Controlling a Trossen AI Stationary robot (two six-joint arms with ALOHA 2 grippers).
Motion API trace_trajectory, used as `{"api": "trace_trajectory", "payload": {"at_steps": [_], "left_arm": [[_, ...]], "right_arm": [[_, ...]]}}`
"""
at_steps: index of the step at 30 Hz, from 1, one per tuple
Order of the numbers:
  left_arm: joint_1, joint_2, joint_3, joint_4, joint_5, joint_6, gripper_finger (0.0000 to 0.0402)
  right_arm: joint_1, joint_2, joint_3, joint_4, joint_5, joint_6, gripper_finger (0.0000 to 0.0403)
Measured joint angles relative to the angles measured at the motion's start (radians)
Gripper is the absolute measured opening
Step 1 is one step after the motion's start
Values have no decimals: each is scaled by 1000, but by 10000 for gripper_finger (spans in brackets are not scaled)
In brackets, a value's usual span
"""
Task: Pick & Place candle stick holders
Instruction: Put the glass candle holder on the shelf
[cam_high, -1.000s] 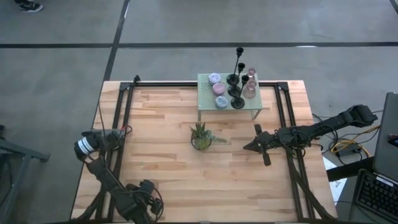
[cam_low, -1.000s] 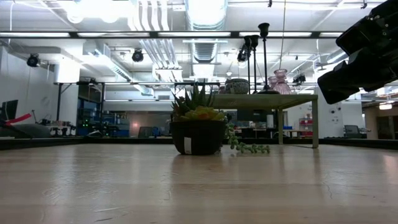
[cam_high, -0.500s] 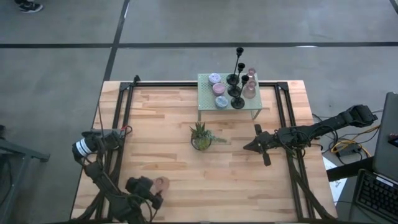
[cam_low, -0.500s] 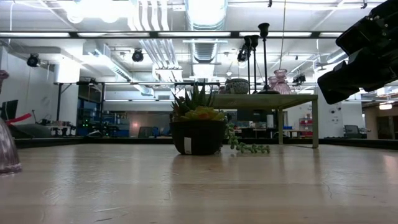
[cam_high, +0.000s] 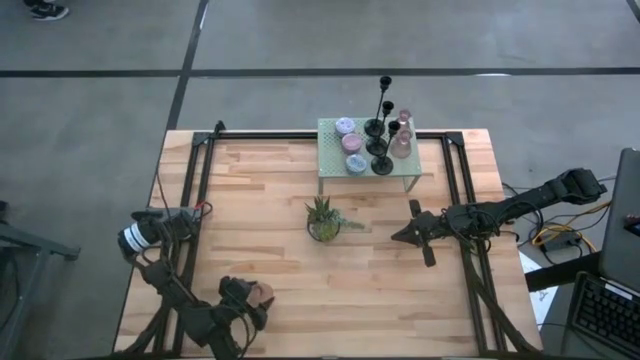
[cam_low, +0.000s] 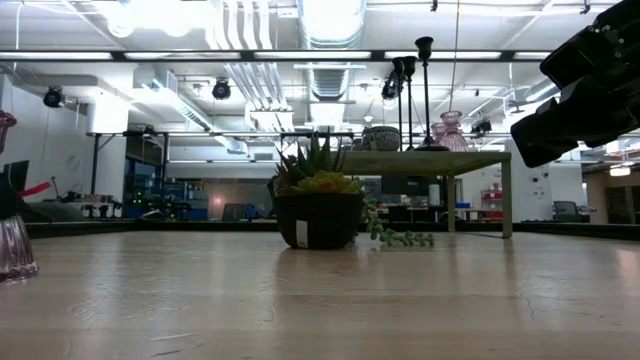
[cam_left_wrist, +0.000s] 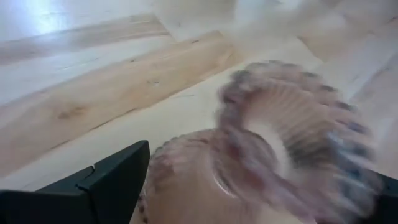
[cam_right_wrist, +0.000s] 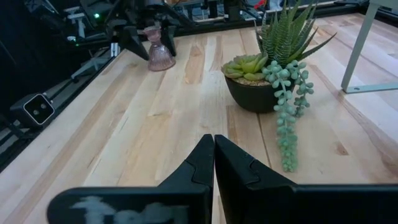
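Now the left pincer (cam_high: 255, 297) is wide open around a pink glass holder (cam_right_wrist: 159, 50) on the worktop (cam_high: 270, 220), while the right pincer (cam_high: 397, 237) waits shut.

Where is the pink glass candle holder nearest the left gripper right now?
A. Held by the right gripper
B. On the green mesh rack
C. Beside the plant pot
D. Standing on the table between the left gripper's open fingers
D: the pink glass candle holder stands upright on the table, the left gripper open around it.

ribbed pink glass holder (cam_left_wrist: 280, 168), wood table (cam_high: 270, 210)
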Motion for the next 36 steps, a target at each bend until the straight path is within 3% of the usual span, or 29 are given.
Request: {"api": "trace_trajectory", "payload": {"at_steps": [5, 10, 22, 27, 36], "left_arm": [[27, 0, -58, 131, -15, 18, 377], [51, 0, -73, 160, -45, 74, 360], [104, -4, -75, 221, -138, 191, 223], [150, -4, -75, 273, -189, 245, 205], [280, -2, -76, 565, -149, 637, 196]], "right_arm": [[0, 0, 0, 0, 0, 0, 9], [0, 0, 0, 0, 0, 0, 9], [0, 0, 0, 0, 0, 0, 9], [0, 0, 0, 0, 0, 0, 9], [0, 0, 0, 0, 0, 0, 9]]}}
